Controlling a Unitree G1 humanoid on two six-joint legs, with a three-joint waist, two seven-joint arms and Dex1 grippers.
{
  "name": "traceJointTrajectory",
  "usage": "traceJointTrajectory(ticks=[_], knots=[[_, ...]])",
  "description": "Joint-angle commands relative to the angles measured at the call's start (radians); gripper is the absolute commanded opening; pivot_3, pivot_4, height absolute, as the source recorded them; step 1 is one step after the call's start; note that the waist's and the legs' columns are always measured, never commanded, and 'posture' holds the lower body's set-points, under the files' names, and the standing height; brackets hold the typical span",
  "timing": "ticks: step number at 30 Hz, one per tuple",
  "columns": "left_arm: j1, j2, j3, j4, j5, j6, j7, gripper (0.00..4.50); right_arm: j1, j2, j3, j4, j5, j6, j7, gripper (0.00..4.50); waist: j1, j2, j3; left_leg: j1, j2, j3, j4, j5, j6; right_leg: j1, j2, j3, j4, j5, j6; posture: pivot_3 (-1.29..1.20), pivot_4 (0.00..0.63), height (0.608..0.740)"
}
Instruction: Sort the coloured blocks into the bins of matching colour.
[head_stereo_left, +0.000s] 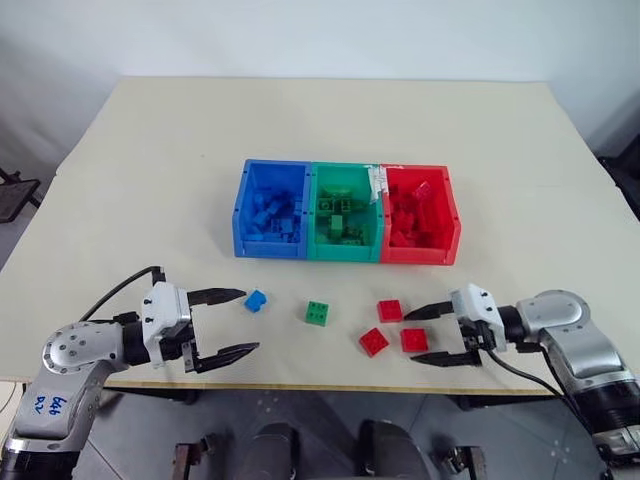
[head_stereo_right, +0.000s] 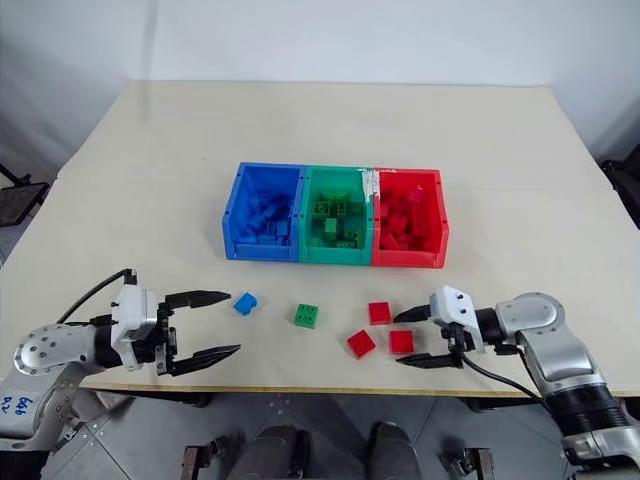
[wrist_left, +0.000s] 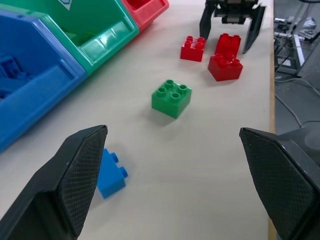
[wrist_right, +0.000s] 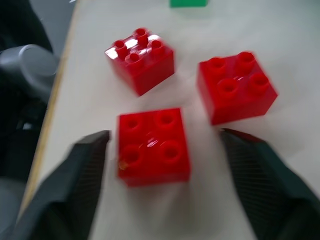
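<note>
Right gripper (head_stereo_left: 438, 335): near front edge of the surface (head_stereo_left: 150, 130), fingers apart, straddling one red block (head_stereo_left: 414, 340); no contact seen, block sits flat on the surface between the two fingers.
Left gripper (head_stereo_left: 228, 322): near front edge on the other side, fingers spread wide, nothing between them; blue block (head_stereo_left: 256, 300) just beyond its upper fingertip, not touching.
Red blocks, loose: three near the right gripper: the one between its fingers, a second (head_stereo_left: 390, 310) just behind it, a third (head_stereo_left: 374, 342) beside it toward the centre, turned at an angle.
Green block (head_stereo_left: 318, 313): one, alone between the blue block and the red group, apart from both grippers.
Blue block: one, lying tilted on its side, studs facing sideways.
Block shape: small square glossy plastic bricks, four round studs on top.
Bins: three, side by side and touching, mid-surface, well behind the loose blocks; blue bin (head_stereo_left: 271, 210), green bin (head_stereo_left: 345, 212), red bin (head_stereo_left: 420, 214), in that order from the robot's left.
Bin build: rectangular smooth plastic tubs, tall walls, open tops.
Bin contents: each holds a pile of bricks of its own colour; cannot count them.
Surface: flat, pale beige, matte.
Gripper fingers: black, tapered, cross-hatched texture on the inner pads.
</note>
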Motion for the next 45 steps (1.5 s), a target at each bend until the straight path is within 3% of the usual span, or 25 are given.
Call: traceJointTrajectory(ticks=[1,3,4,8,11,15,21,25,30,39,45], knots=[[0.008,0.007,0.022,-0.038,-0.017,0.001,0.011,4.50,0.002,-0.008,-0.026,0.003,0.015,-0.023,0.012,2.23,0.000,0.000,0.000,0.000,0.000,0.000,0.000,0.000,0.000,0.000,0.000,0.000,0.000,0.000,0.000,0.00,0.150,0.740],[0.013,0.003,0.018,-0.047,-0.016,0.001,0.019,4.50,0.004,-0.015,-0.050,0.006,0.037,-0.035,0.025,1.56,0.001,0.000,0.000,-0.001,0.000,0.000,0.000,0.000,0.000,0.000,0.000,0.000,0.001,0.000,0.000,0.00,0.150,0.740],[0.015,0.001,0.017,-0.050,-0.016,0.001,0.022,4.50,0.005,-0.016,-0.066,0.005,0.052,-0.035,0.027,1.48,0.002,0.000,0.000,-0.001,0.000,0.000,0.000,0.000,0.000,0.000,0.000,0.000,0.001,0.000,0.000,0.00,0.150,0.740],[0.013,-0.018,0.025,-0.054,-0.025,0.000,0.051,4.50,-0.031,-0.015,-0.168,-0.059,0.195,0.113,-0.016,1.48,0.001,0.000,0.000,-0.001,0.000,0.000,0.000,0.000,0.000,0.000,0.000,0.000,0.001,0.000,0.000,0.00,0.150,0.740],[-0.004,-0.043,0.055,-0.059,-0.054,0.020,0.101,4.50,-0.142,0.029,-0.237,-0.029,0.260,0.218,-0.134,1.48,-0.007,0.000,0.000,0.000,0.000,0.000,0.000,0.000,0.000,0.000,0.000,0.000,0.001,0.000,0.000,0.00,0.150,0.740],[-0.015,-0.052,0.075,-0.053,-0.053,0.019,0.130,4.50,-0.317,0.099,-0.232,0.132,0.165,0.192,-0.289,1.48,-0.019,0.000,0.000,0.000,0.002,0.000,0.000,0.000,-0.001,0.000,0.000,0.000,0.002,0.000,0.000,0.00,0.150,0.740],[0.015,-0.042,0.103,-0.069,-0.057,0.022,0.134,4.50,-0.498,0.166,-0.208,0.366,0.054,0.154,-0.401,1.48,-0.022,0.000,0.000,-0.002,0.000,0.001,-0.001,0.000,0.000,-0.002,0.001,0.000,0.002,0.000,-0.001,0.00,0.150,0.740],[0.040,-0.040,0.108,-0.082,-0.052,0.025,0.129,4.50,-0.506,0.160,-0.225,0.398,0.034,0.046,-0.377,2.81,-0.017,0.000,0.000,-0.003,0.000,0.000,-0.001,-0.001,0.001,-0.002,0.000,-0.001,0.002,0.000,-0.001,0.00,0.150,0.740],[-0.002,-0.038,0.059,-0.053,-0.029,0.015,0.114,4.50,-0.359,0.079,-0.275,0.302,0.094,-0.004,-0.223,4.41,-0.010,0.000,0.000,-0.003,-0.001,-0.001,-0.001,-0.001,0.002,-0.001,0.000,-0.003,0.001,0.000,0.000,0.00,0.150,0.740],[-0.155,-0.050,-0.097,0.009,-0.015,0.060,0.063,4.50,0.011,-0.131,-0.374,0.262,0.078,-0.205,-0.029,4.46,0.002,0.000,0.000,-0.001,0.000,0.004,-0.001,-0.001,0.002,0.000,0.001,-0.001,0.001,0.001,0.001,0.00,0.150,0.740],[-0.188,-0.059,-0.133,0.033,0.005,0.036,0.048,4.50,0.037,-0.107,-0.314,0.196,0.085,-0.180,-0.013,4.46,-0.024,0.000,0.000,0.002,0.002,0.008,-0.001,-0.001,0.001,0.000,0.001,0.001,0.002,0.001,0.001,0.00,0.150,0.740]])
